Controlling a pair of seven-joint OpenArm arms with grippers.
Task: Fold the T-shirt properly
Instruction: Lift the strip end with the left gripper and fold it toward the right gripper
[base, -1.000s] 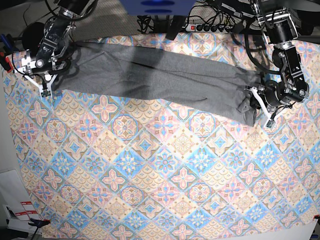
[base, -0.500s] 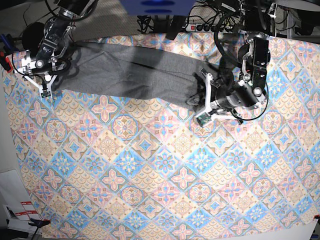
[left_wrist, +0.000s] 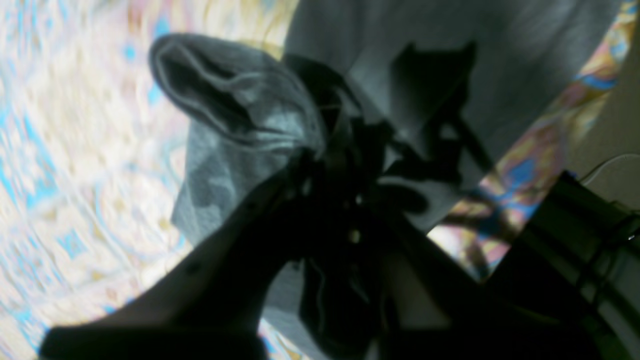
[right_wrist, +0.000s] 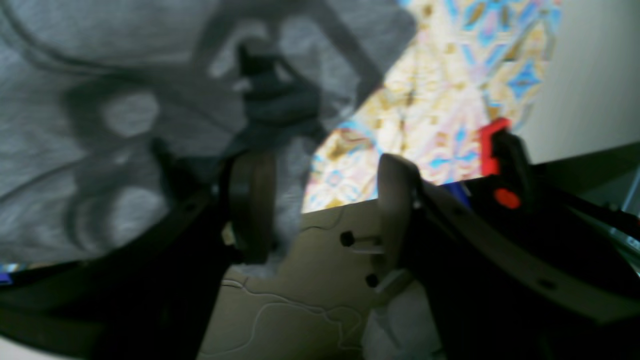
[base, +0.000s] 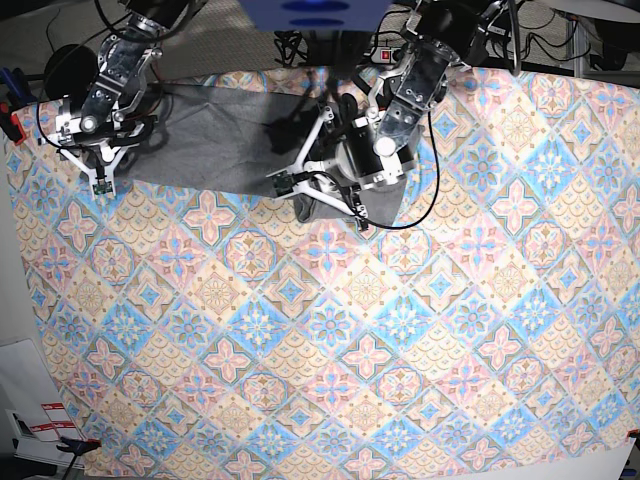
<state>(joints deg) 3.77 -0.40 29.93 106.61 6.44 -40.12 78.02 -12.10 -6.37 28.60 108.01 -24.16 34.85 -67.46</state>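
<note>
The grey T-shirt lies along the far side of the patterned tablecloth, its right part doubled back towards the middle. My left gripper is over the table's centre, shut on a bunched end of the T-shirt. In the left wrist view, the left gripper shows as dark fingers pinching that fabric. My right gripper hangs open over the shirt's left end. In the right wrist view, the right gripper has nothing between its dark fingers, and grey cloth lies beneath.
A power strip and cables run behind the table's far edge. A red clamp sits at the left edge, also seen as the red clamp in the right wrist view. Papers lie at the lower left, off the cloth.
My left arm has swept from the table's right side to the middle, dragging the T-shirt's right end with it and doubling the shirt over. The right arm has barely moved.
</note>
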